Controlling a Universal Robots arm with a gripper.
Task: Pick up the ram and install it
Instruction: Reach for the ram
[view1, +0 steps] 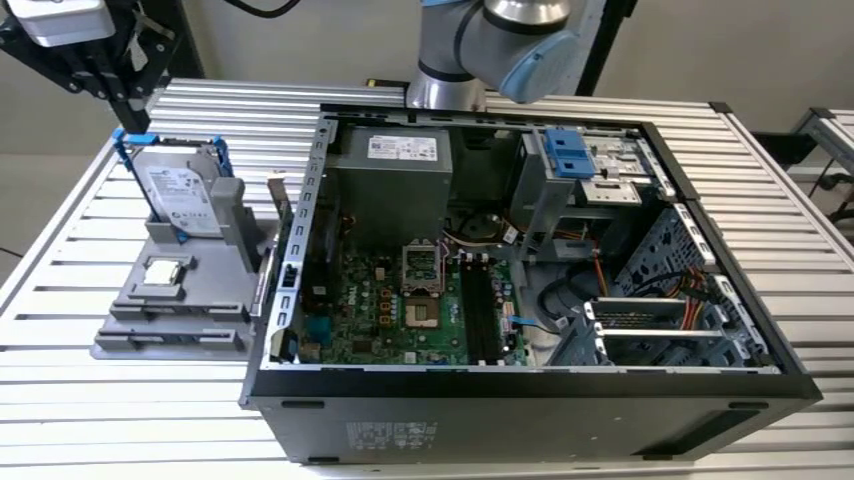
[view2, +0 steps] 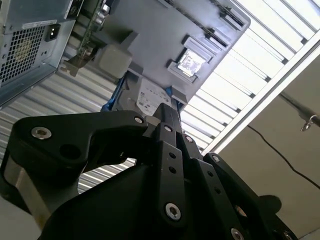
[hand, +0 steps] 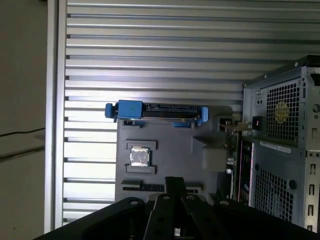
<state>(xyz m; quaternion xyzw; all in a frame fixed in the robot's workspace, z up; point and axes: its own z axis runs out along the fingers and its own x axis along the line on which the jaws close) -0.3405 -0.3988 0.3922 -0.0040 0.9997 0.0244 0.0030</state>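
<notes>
The ram (view1: 279, 203) is a thin dark stick standing on edge in the slotted holders at the near end of the grey fixture (view1: 160, 300). In the first wrist view the ram (hand: 233, 146) shows edge-on below the processor chip, and in the second wrist view the ram (view2: 85, 27) lies near the top of the picture. My gripper (view1: 123, 92) hangs high above the fixture's far end, well clear of the ram. In both wrist views its black fingers (view2: 169, 117) are pressed together with nothing between them.
A silver hard drive (view1: 180, 195) in a blue bracket stands on the fixture, with a small square processor chip (view1: 163, 268) in front of it. Inside the case lie the green motherboard (view1: 360, 310) and its black memory slots (view1: 481, 300). Everything rests on a slatted metal table (view1: 134, 420).
</notes>
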